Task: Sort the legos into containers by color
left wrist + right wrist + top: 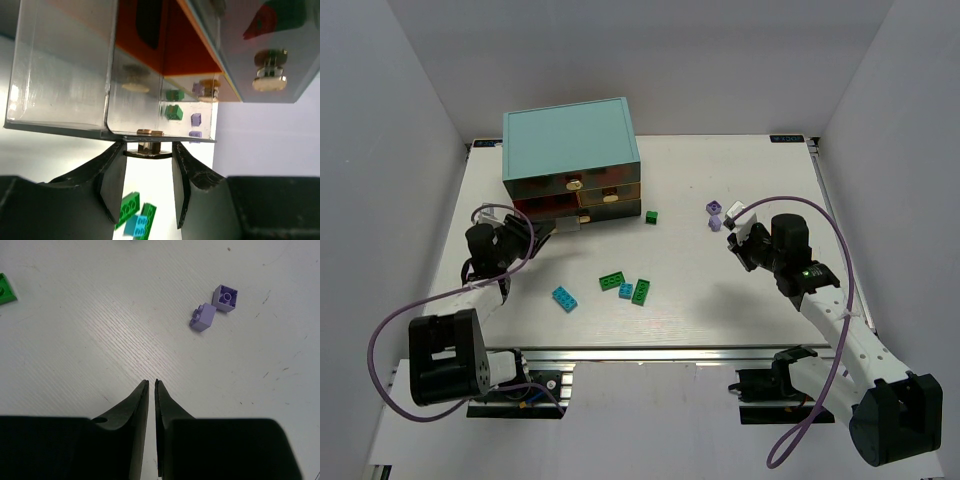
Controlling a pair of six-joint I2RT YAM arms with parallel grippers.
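The light teal cabinet stands at the back left, and its middle left drawer is pulled out. My left gripper is shut on that drawer's knob, below the clear drawer front. Two lavender legos lie just ahead of my right gripper, which is shut with nothing in it. In the middle of the table lie a green brick, a cyan piece, another green brick and a cyan brick.
A dark green lego sits right in front of the cabinet's right side. Red shows inside the open slot above the drawer. The other drawers are pushed in. A green piece lies at the right wrist view's left edge.
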